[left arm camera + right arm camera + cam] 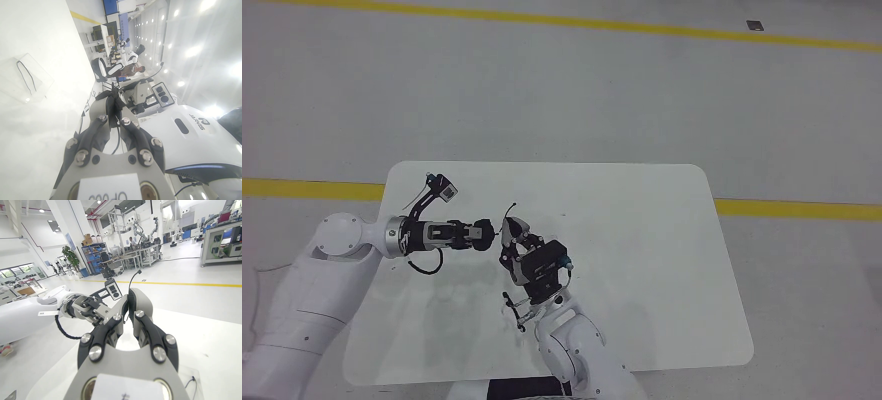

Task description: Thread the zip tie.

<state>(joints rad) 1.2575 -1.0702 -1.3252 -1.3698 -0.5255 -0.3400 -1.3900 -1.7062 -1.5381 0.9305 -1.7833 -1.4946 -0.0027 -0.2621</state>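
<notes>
The right pincer (pixel 129 295) is clenched on the zip tie (pixel 131 280). The strap rises from between its pads and curls up to the head, probably so the slot stands free for threading. The left pincer (pixel 113 98) meets it tip to tip above the desk (pixel 662 200). It is pressed shut on a thin black strand (most likely the tie's tail). A spare tie (pixel 25 75) lies on a clear sheet (pixel 43 79), well apart.
</notes>
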